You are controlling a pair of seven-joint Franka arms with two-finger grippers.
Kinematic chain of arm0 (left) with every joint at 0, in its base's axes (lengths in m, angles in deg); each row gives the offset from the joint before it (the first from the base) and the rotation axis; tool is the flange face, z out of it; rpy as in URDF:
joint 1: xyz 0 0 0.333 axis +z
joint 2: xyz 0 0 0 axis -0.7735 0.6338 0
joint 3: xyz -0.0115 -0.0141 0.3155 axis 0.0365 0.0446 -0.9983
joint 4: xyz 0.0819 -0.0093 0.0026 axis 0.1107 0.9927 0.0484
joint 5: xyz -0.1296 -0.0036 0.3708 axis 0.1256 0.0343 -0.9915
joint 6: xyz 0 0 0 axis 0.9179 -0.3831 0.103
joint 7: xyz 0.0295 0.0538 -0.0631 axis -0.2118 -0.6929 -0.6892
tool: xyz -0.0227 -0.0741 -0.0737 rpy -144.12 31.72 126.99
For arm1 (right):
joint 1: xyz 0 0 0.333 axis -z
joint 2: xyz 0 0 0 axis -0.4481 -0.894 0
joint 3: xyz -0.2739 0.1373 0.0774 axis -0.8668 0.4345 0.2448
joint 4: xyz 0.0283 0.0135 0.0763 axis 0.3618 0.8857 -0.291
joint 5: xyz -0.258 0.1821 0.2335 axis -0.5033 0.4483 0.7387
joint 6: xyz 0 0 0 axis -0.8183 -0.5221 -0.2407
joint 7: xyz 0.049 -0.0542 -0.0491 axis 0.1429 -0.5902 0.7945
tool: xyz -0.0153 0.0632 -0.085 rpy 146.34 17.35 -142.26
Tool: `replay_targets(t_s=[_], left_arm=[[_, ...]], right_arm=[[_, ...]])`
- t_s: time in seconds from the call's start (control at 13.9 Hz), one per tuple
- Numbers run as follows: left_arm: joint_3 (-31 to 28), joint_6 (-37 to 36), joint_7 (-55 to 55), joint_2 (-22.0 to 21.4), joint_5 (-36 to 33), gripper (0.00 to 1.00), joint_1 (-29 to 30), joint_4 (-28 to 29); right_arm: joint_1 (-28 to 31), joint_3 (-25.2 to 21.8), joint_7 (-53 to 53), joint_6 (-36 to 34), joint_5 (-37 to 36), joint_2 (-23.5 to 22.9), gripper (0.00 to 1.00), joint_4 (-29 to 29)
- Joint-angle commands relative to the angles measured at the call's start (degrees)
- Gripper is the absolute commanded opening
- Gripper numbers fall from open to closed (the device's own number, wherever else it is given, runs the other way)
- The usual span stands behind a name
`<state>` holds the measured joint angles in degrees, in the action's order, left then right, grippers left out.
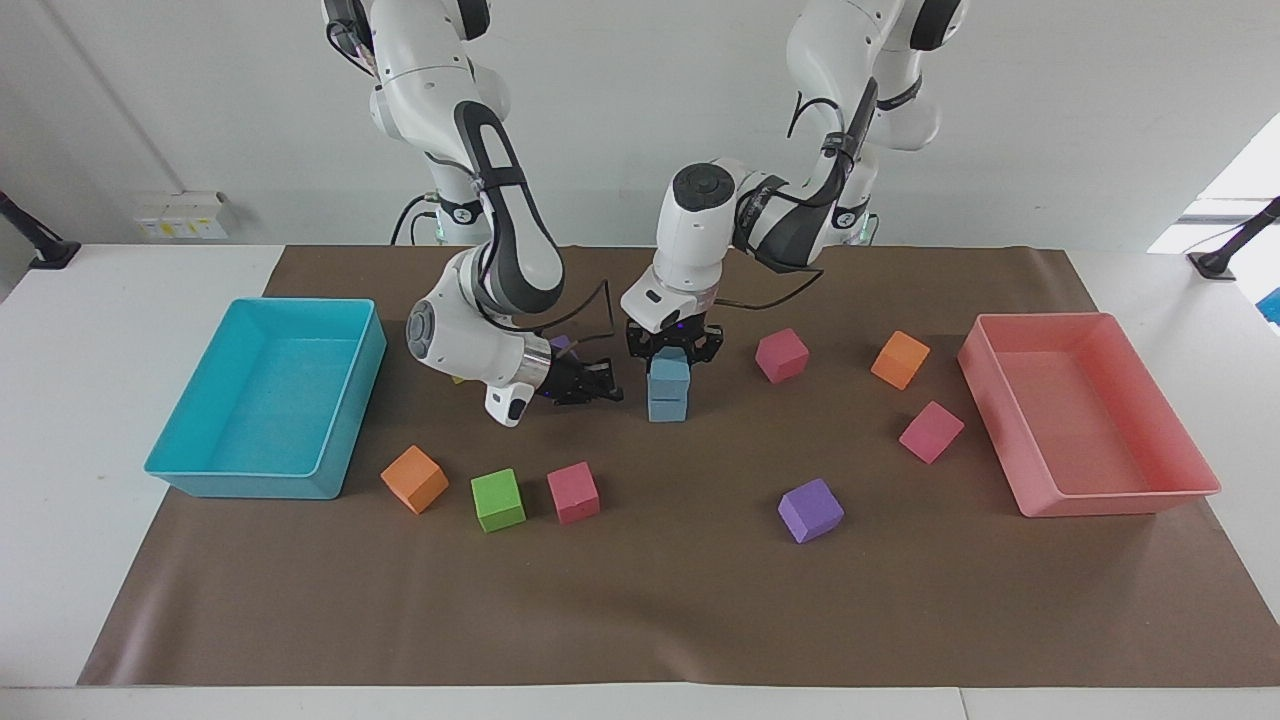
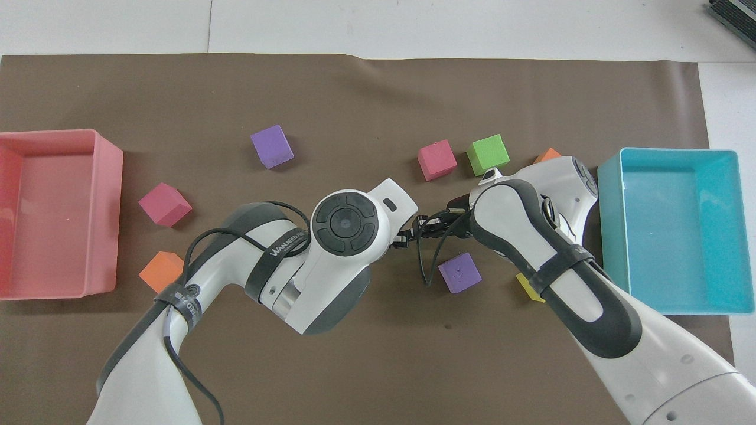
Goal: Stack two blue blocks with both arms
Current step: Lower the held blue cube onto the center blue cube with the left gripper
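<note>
The scene is bright and evenly lit, with soft white light that seems to come from above. Shadows are short and pale: each cube (image 1: 810, 509) has only a small dark edge beside it on the brown mat (image 1: 640, 600), and the arms (image 2: 331, 248) put a weak, wide shadow on the mat under them. At the edge of the facing view, toward the left arm's end, a window area (image 1: 1235, 190) is overexposed to pure white. The white arm shells show mild shine but no hard glare. Both views are sharp, without motion blur. The mat's edge (image 2: 354, 56) in the overhead view bends slightly, so a little lens distortion is present.
</note>
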<state>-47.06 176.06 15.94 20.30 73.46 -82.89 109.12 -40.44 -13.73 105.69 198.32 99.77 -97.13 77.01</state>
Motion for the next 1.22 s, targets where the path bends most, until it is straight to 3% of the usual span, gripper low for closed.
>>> replay_targets(t_s=[0.0,1.01,1.15], left_arm=[[-1.31,0.97,-0.32,-1.62,0.75,0.00,-1.53,2.12],[-1.49,-0.96,-0.67,-1.97,0.13,0.00,-1.70,2.20],[-1.49,-0.96,-0.67,-1.97,0.13,0.07,-1.61,2.20]], right_arm=[[0.11,0.22,2.06,1.28,2.28,0.21,0.00,0.74],[0.11,0.22,2.06,1.28,2.28,0.21,0.00,0.74],[0.11,0.22,2.06,1.28,2.28,0.21,0.00,0.74]])
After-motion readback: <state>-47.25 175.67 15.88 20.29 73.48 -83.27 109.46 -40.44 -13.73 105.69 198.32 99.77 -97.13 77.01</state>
